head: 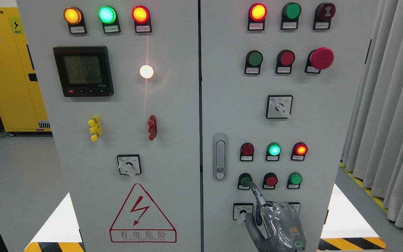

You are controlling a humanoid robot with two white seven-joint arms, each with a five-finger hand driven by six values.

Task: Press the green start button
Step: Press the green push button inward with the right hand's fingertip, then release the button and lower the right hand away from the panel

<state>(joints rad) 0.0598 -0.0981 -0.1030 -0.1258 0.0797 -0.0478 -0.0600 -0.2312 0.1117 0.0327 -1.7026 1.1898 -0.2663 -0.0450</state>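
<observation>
A grey control cabinet (327, 115) fills the view. In the lower right door panel there is a row of three push buttons: green (245, 181), red (270, 181) and green (295, 179). My right hand (278, 224), in a grey glove, comes up from the bottom edge. Its index finger (255, 192) is stretched out with the tip on the left green button. The other fingers are curled and the thumb (254, 227) hangs to the left. The hand holds nothing. The left arm is out of view.
Above the button row are three indicator lamps, the middle one (274, 149) lit green and the right one (300, 149) lit red. A door handle (220, 156) is left of the buttons. A rotary switch (242, 211) sits just below, beside the hand. A curtain (394, 122) hangs at right.
</observation>
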